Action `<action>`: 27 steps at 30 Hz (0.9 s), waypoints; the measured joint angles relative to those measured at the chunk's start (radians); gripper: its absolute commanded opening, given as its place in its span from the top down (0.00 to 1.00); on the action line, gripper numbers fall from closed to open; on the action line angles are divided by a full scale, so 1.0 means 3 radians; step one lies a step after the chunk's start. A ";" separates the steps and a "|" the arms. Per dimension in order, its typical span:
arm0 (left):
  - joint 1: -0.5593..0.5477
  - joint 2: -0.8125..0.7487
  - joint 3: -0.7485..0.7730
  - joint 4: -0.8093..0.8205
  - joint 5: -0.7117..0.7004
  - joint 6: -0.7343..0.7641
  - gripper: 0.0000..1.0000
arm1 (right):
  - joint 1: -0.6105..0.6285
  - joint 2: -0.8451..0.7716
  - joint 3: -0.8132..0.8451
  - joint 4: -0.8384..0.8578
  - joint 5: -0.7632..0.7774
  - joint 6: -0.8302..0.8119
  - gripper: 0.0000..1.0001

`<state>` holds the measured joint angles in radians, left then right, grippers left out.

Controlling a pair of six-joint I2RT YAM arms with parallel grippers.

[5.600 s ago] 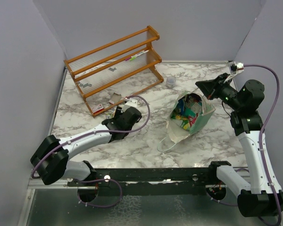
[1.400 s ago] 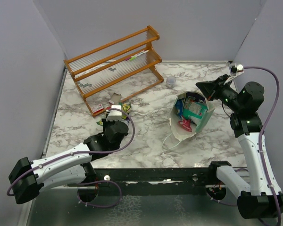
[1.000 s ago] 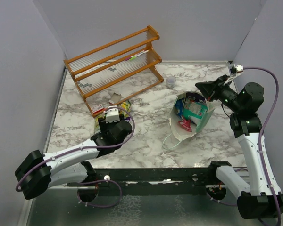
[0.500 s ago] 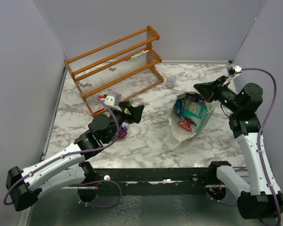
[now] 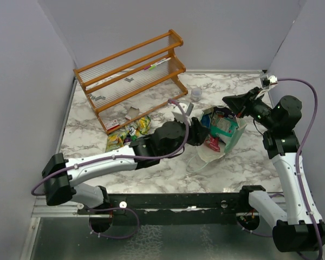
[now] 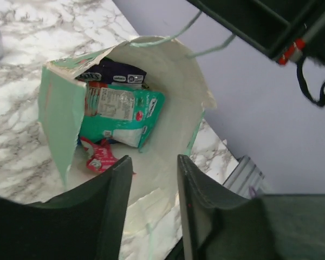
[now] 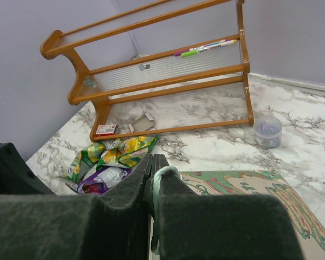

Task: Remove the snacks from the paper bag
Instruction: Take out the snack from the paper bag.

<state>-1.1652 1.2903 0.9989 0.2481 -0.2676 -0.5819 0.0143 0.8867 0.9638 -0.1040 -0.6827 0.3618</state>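
Observation:
The mint-green paper bag (image 5: 231, 136) lies at centre right, mouth toward the left arm. My right gripper (image 5: 226, 101) is shut on its thin string handle (image 7: 166, 174) and holds the far rim up. My left gripper (image 5: 201, 133) is open and empty just at the bag's mouth (image 6: 173, 81). In the left wrist view a teal packet (image 6: 122, 116), a dark blue packet (image 6: 116, 73) and a pink-red packet (image 6: 97, 158) lie in the bag. Green-yellow packets (image 5: 131, 131) and a purple packet (image 7: 100, 179) lie on the marble to the left.
A wooden rack (image 5: 132, 76) stands at the back left, with small white cards (image 5: 115, 123) by its foot. A small grey cup (image 5: 196, 93) stands behind the bag. Grey walls close both sides.
My left arm has swung right from the packets on the marble to the bag's mouth, jaws open. The bag holds fewer packets than 5.6 s ago. My right gripper has stayed on the handle.

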 measured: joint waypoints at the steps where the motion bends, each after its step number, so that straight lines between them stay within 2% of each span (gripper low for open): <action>1: -0.0038 0.0132 0.0198 -0.0210 -0.0137 -0.0151 0.66 | 0.0000 0.0001 0.0000 0.0000 0.0000 0.0000 0.98; 5: -0.0130 0.0608 0.0730 -0.0636 -0.0406 -0.0717 0.57 | 0.0000 0.0001 0.0000 0.0000 -0.0001 0.0001 0.98; 9: -0.0198 0.0902 0.0922 -0.1116 -0.0532 -0.1272 0.59 | 0.0000 -0.0001 0.0000 -0.0001 -0.0001 0.0001 0.98; 15: -0.0299 0.1526 0.1738 -0.1937 -0.0805 -0.1881 0.60 | 0.0000 -0.0017 0.0000 0.0000 -0.0003 0.0028 0.98; 27: -0.0361 0.2015 0.1887 -0.2632 -0.1141 -0.2566 0.55 | 0.0000 -0.0052 0.0000 0.0017 -0.0095 0.0114 0.98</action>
<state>-1.2736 1.8950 1.5650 -0.5415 -0.6098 -1.3518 0.0143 0.8711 0.9638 -0.0990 -0.7113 0.3962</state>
